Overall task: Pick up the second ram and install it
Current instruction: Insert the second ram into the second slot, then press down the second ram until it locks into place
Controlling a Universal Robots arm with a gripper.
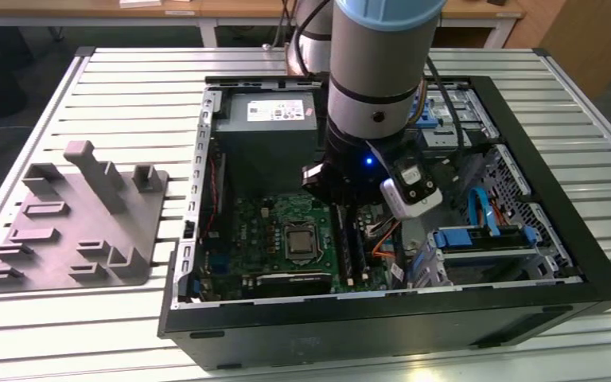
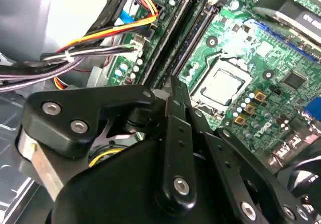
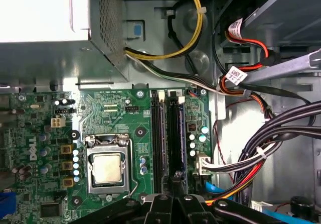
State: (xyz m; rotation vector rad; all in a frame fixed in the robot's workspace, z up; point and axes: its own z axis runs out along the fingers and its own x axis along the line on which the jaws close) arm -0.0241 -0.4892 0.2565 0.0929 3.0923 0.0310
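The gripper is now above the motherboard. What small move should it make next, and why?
Probably a slow, straight push down. In the first wrist view the gripper sits over the two long memory slots beside the processor socket, lined up with the slot farther from it. Whether the ram is seated, I cannot tell.

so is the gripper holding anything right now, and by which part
Cannot be told. The gripper is down over the ram slots beside the cpu socket, but its own links hide the fingertips, so any ram between them is out of sight.
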